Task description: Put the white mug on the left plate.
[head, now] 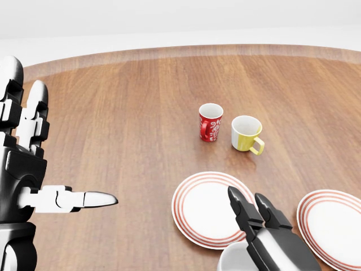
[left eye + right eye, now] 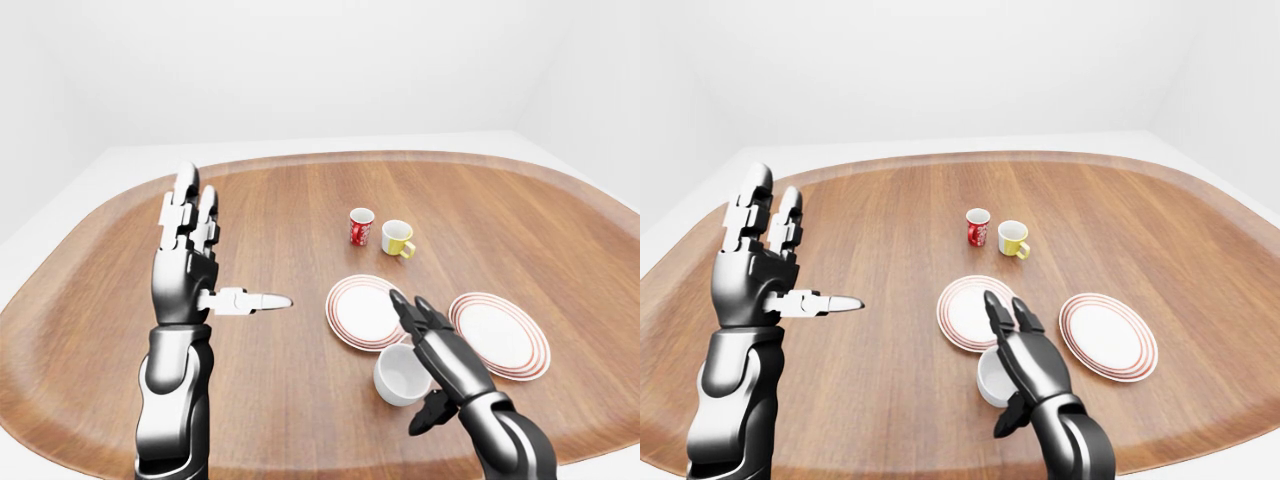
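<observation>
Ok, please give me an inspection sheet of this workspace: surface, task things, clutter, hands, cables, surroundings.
Surface: wooden table, rounded edge.
Job's things: white mug upright on the table, just below the left plate; left plate holds nothing.
Clutter: right plate, red mug, yellow mug.
Grippers: left hand raised, fingers spread, holding nothing; right hand open beside the white mug, not closed round it.
Cables: nothing seen.
Surroundings: plain white walls.

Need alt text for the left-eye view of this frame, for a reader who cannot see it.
The robot's right hand reaches beside a white mug on a wooden table, just below the left plate, with a second plate to its right. The left hand is raised open; a red mug and yellow mug stand farther up.
</observation>
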{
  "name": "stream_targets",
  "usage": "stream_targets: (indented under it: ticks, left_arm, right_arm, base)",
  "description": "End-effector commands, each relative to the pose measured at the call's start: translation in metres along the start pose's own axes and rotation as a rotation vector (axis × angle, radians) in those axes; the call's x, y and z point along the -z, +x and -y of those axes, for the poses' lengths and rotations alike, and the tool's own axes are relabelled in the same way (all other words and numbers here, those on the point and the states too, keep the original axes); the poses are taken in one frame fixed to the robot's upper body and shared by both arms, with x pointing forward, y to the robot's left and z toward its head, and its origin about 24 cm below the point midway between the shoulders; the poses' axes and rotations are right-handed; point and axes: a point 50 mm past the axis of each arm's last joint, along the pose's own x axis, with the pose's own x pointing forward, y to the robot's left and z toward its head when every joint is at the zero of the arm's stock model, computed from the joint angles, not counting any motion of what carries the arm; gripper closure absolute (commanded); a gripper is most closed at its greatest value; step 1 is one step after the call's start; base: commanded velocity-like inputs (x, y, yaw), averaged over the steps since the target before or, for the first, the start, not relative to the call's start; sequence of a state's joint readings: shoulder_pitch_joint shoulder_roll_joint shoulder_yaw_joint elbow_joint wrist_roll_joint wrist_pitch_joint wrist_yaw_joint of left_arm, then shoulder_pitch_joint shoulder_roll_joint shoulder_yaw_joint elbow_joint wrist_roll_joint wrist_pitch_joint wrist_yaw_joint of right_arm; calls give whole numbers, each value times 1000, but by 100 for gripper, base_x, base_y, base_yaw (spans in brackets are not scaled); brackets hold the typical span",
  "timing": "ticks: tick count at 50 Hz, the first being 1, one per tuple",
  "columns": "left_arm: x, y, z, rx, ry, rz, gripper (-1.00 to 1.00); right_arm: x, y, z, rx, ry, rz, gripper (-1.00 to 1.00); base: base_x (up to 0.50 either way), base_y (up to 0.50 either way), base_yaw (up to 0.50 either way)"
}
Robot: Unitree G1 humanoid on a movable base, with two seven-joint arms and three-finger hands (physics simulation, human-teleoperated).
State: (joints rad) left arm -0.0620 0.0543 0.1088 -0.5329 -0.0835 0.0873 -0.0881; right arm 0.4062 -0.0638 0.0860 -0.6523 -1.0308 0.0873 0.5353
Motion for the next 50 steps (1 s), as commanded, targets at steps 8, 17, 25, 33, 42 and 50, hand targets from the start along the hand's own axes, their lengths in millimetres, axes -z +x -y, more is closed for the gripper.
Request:
stream_targets:
  ticks: [8, 17, 25, 33, 42, 50]
  left_arm:
    - [-1, 0, 0, 1, 0, 3, -98]
    - [0, 0, 0, 0, 0, 1, -98]
    - [-1, 0, 1, 2, 0, 4, -98]
    - [-2, 0, 1, 1, -1, 7, -98]
    - [-2, 0, 1, 1, -1, 7, -98]
    - [-2, 0, 1, 2, -2, 9, -98]
  right_arm:
    - [7, 9, -3, -3, -5, -31, -100]
    - [5, 12, -9, -19, -12, -26, -100]
    - [7, 15, -12, -19, -18, -30, -100]
    - [5, 17, -14, -25, -22, -21, -100]
    - [7, 20, -14, -18, -30, -27, -100]
    - [9, 22, -15, -6, -42, -37, -100]
  base:
    - [0, 0, 0]
    - [0, 0, 0]
    - [0, 0, 0]
    - [0, 0, 0]
    - [0, 0, 0]
    - [0, 0, 0]
